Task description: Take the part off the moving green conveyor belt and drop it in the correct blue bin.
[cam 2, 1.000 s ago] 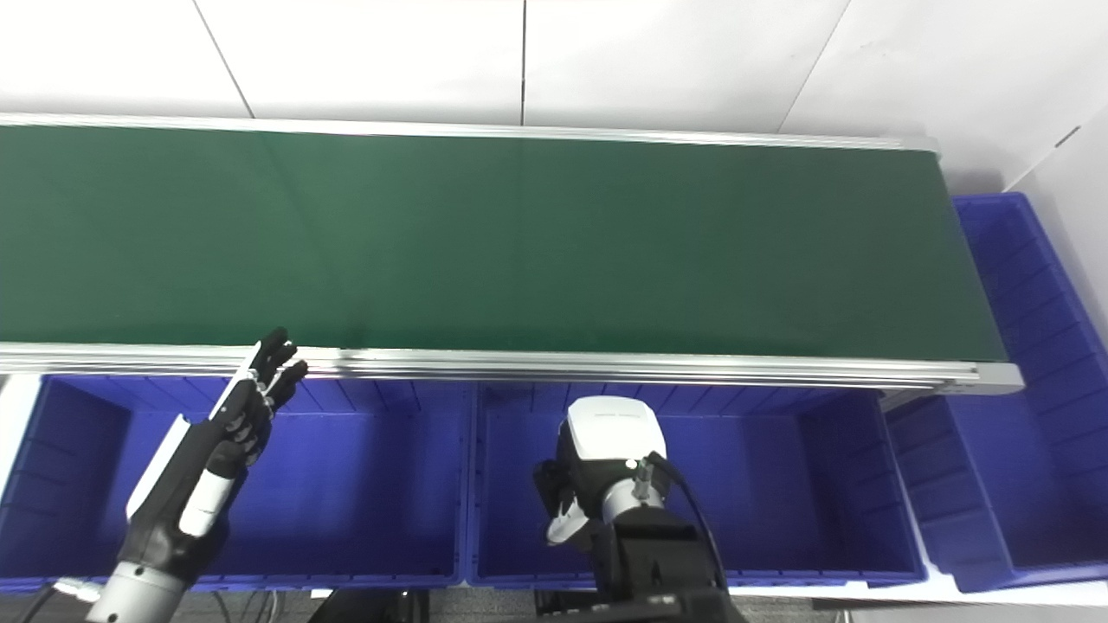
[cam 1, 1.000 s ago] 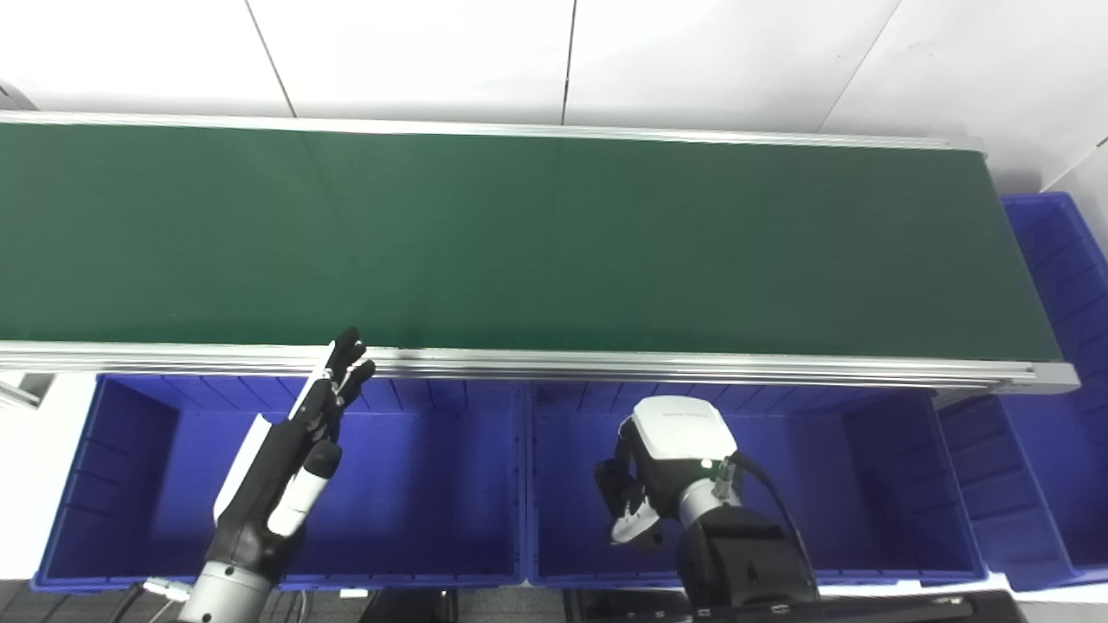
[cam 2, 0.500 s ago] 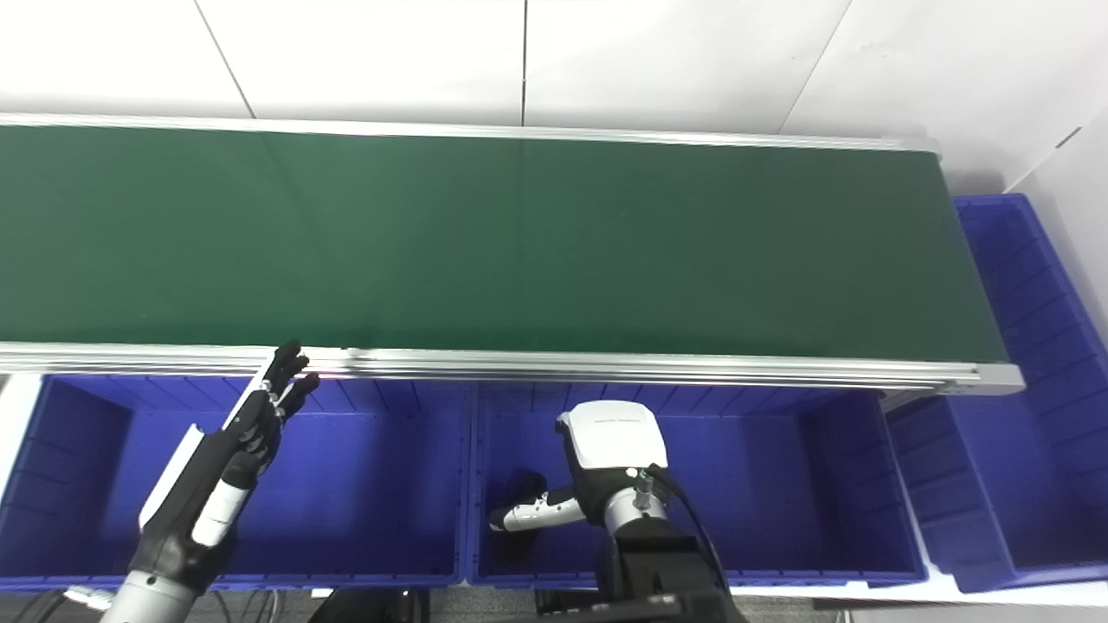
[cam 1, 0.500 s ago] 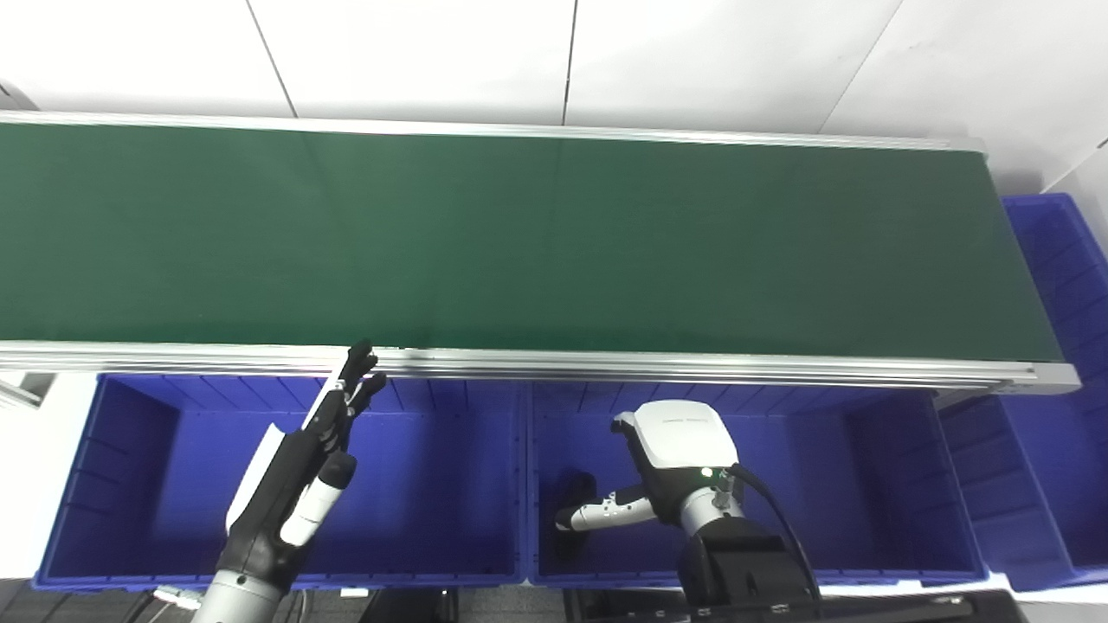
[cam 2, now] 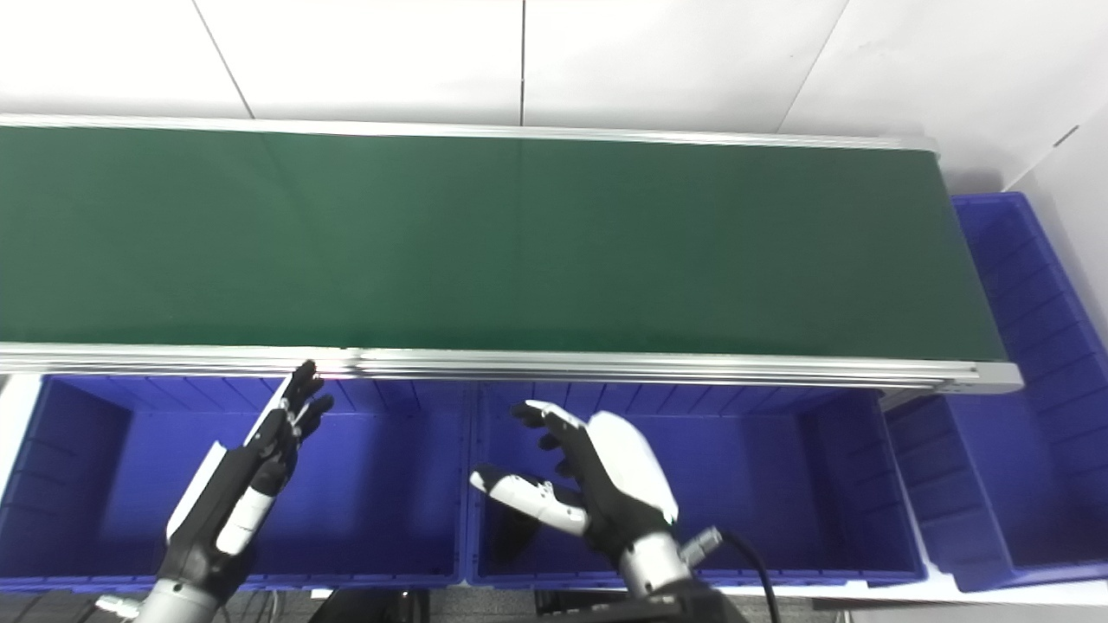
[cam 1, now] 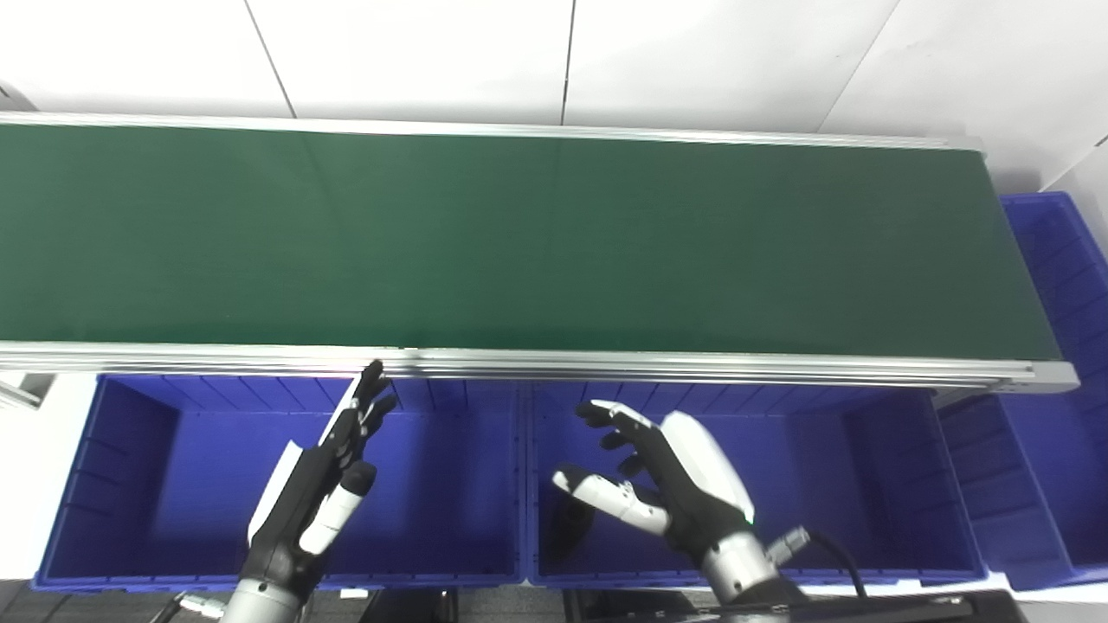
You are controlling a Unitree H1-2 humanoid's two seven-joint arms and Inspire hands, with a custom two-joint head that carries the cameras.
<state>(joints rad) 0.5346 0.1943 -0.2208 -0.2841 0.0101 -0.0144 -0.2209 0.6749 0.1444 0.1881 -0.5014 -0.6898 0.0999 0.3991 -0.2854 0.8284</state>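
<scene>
The green conveyor belt (cam 1: 554, 242) runs across the view with no part on it. My left hand (cam 1: 320, 493) is open and empty, with its fingers straight, over the left blue bin (cam 1: 112, 484). My right hand (cam 1: 671, 489) is open with fingers and thumb spread and holds nothing; it is over the middle blue bin (cam 1: 866, 484). A dark shape (cam 1: 567, 532) lies on that bin's floor under the thumb. I cannot tell whether it is a part or a shadow.
A third blue bin (cam 1: 1056, 260) stands past the belt's right end. The belt's silver front rail (cam 1: 692, 368) runs just above the bins, close to my left hand's fingertips. A white wall lies behind the belt.
My right hand has gone from curled shut to open with fingers spread, and a dark shape appeared on the bin floor beneath it. My left hand has drifted right and slightly down.
</scene>
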